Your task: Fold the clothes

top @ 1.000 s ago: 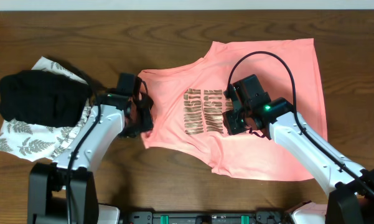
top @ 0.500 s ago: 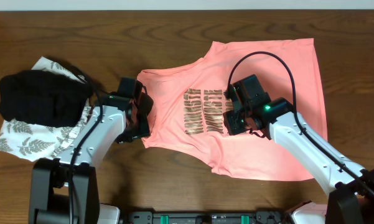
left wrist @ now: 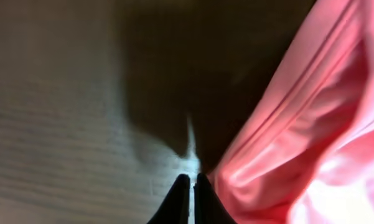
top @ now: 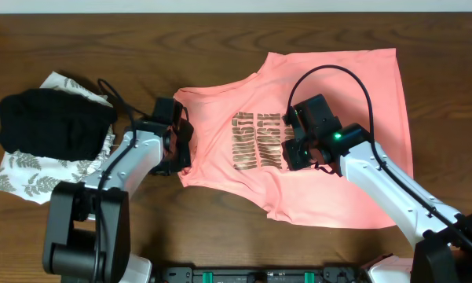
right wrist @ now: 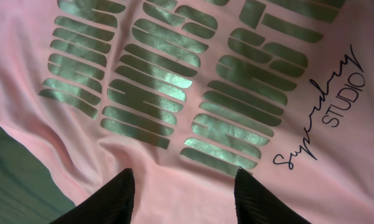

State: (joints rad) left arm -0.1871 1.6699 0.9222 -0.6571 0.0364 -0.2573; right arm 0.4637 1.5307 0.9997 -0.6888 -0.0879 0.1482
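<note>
The salmon-pink T-shirt lies spread on the wooden table, with bronze lettering at its middle. My left gripper is at the shirt's left edge. In the left wrist view its fingers are shut with nothing seen between them, low over the wood, and the shirt's rumpled hem lies just to their right. My right gripper hovers open over the chest. In the right wrist view its fingertips stand wide apart above the pink cloth, just below the lettering.
A black folded garment lies on a white cloth with grey leaf print at the left of the table. Bare brown wood surrounds the shirt.
My left gripper moved down a little and shut at the shirt's left edge. The right arm and the shirt have stayed put.
</note>
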